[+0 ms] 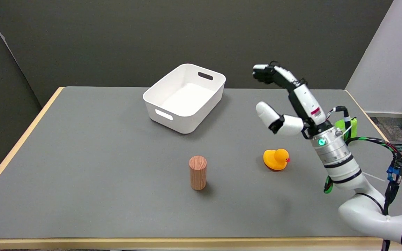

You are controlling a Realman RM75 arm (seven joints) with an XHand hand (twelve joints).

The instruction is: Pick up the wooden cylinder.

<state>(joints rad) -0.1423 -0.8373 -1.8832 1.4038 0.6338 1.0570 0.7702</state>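
Going left to right: the white bin sits toward the far side of the table, nothing visible in it. Nearer and roughly mid-table is the wooden cylinder, standing upright on its end, on its own with nothing touching it. Right of that, well apart, is a yellow rubber duck. Over on the right, the right hand is up in the air above and just beyond the duck, fingers spread wide, holding nothing.

What I'd worry about: the duck looks to lie close under any straight path from the hand to the cylinder, so a low sweep leftward could clip it and shove it along. And that cylinder is tall and narrow on a smooth top, so if one finger lands before the thumb does, it probably tips and rolls off somewhere. I'd come in high, then drop down around it.
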